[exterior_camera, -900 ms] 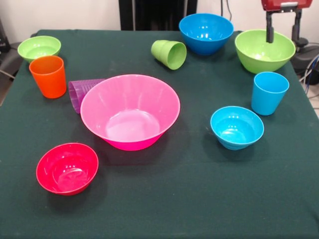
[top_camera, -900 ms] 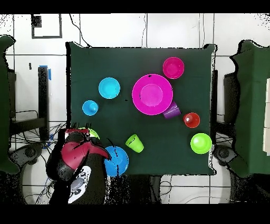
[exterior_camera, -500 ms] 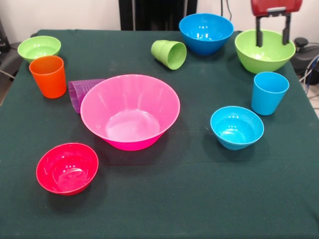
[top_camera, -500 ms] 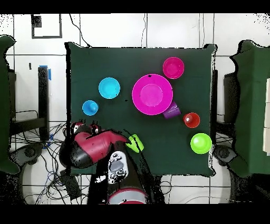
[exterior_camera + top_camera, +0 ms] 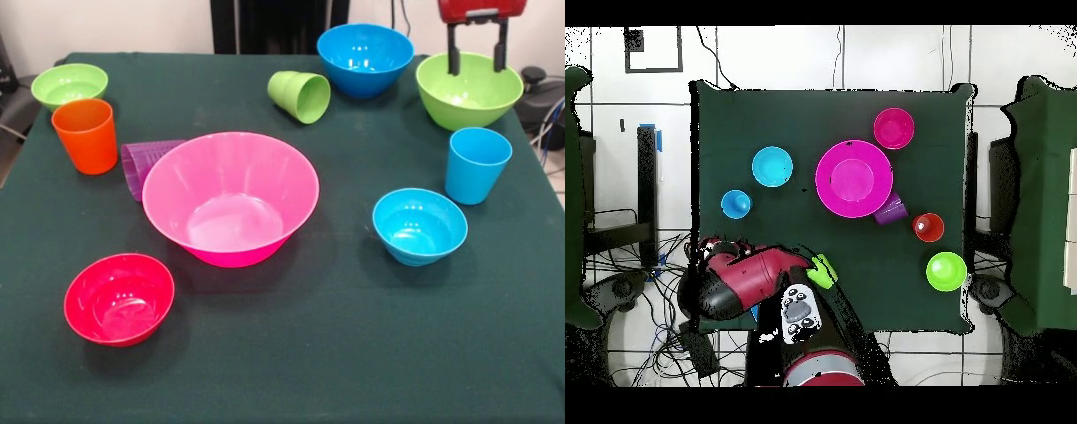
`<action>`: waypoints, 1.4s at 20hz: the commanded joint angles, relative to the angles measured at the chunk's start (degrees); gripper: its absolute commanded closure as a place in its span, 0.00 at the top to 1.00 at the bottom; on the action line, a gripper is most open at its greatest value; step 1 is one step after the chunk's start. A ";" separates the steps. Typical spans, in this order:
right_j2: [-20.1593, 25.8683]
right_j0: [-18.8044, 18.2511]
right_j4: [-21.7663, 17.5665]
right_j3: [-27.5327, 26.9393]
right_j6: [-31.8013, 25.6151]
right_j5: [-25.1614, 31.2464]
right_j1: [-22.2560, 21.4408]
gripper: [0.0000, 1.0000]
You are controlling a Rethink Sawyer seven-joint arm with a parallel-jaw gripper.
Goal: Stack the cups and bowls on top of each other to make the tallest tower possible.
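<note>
My gripper (image 5: 477, 58) hangs open and empty at the back right, its two black fingers (image 5: 453, 58) just above the medium green bowl (image 5: 468, 90). The medium blue bowl (image 5: 365, 58) stands to its left. The large pink bowl (image 5: 230, 196) sits mid-table, empty, with the purple cup (image 5: 146, 164) lying on its side against it. The orange cup (image 5: 85, 134) and light blue cup (image 5: 477, 164) stand upright. The light green cup (image 5: 301, 94) lies on its side. In the overhead view my arm (image 5: 750, 278) hides both medium bowls.
The small red bowl (image 5: 118, 298) is at the front left, the small light blue bowl (image 5: 419, 225) at the right, the small green bowl (image 5: 69, 85) at the back left. Nothing is stacked. Cables lie off the table's right edge (image 5: 549, 124).
My gripper has shifted left from over the green bowl's right rim to over its middle. The arm has swung across in the overhead view. No cup or bowl has moved.
</note>
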 commanded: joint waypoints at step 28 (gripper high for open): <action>-43.28 53.09 2.02 -45.95 8.62 27.87 32.83 1.00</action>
